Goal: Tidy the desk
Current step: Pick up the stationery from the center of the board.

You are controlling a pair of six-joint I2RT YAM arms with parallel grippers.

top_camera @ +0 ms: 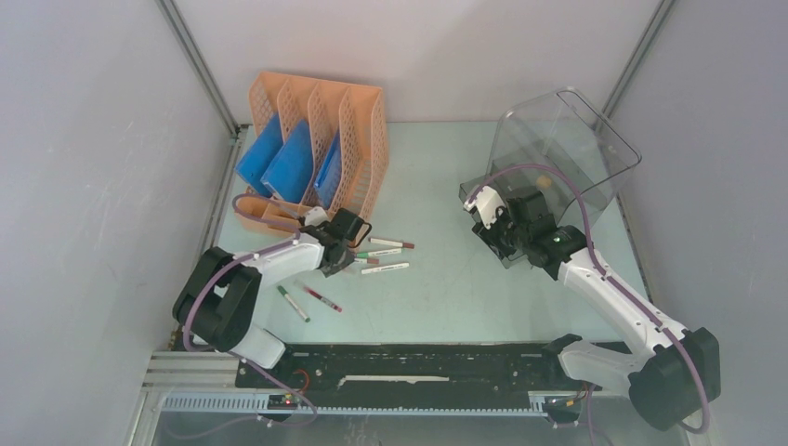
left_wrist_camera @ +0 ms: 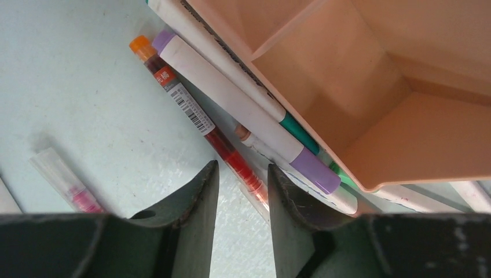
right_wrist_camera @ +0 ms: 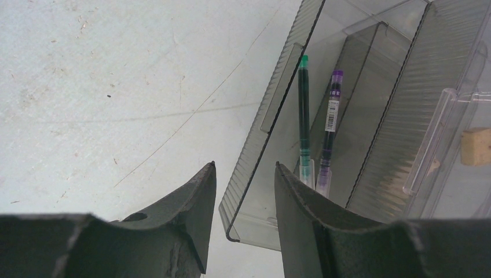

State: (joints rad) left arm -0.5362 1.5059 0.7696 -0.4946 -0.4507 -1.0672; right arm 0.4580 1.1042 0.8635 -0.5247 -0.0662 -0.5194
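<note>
On the pale mint-green desk (top_camera: 446, 297) several pens lie beside the orange file rack (top_camera: 321, 139). My left gripper (top_camera: 346, 263) hangs low over them. In the left wrist view its jaws (left_wrist_camera: 243, 174) stand open around the lower end of a red pen (left_wrist_camera: 191, 110), which touches the right finger. A white marker with purple caps (left_wrist_camera: 243, 110) lies beside it against the rack's base (left_wrist_camera: 359, 87). My right gripper (top_camera: 492, 232) is open, its fingers either side of the front wall of a clear drawer (right_wrist_camera: 272, 145) that holds a green pen (right_wrist_camera: 303, 110) and a purple pen (right_wrist_camera: 330, 121).
Blue notebooks (top_camera: 288, 167) stand in the rack. The clear plastic drawer box (top_camera: 567, 149) sits at the back right with a tan block (right_wrist_camera: 476, 146) inside. More pens lie loose (top_camera: 384, 268) (top_camera: 293, 302) (top_camera: 321, 297); a pink one (left_wrist_camera: 69, 185) lies left of my left fingers. Grey walls enclose the desk.
</note>
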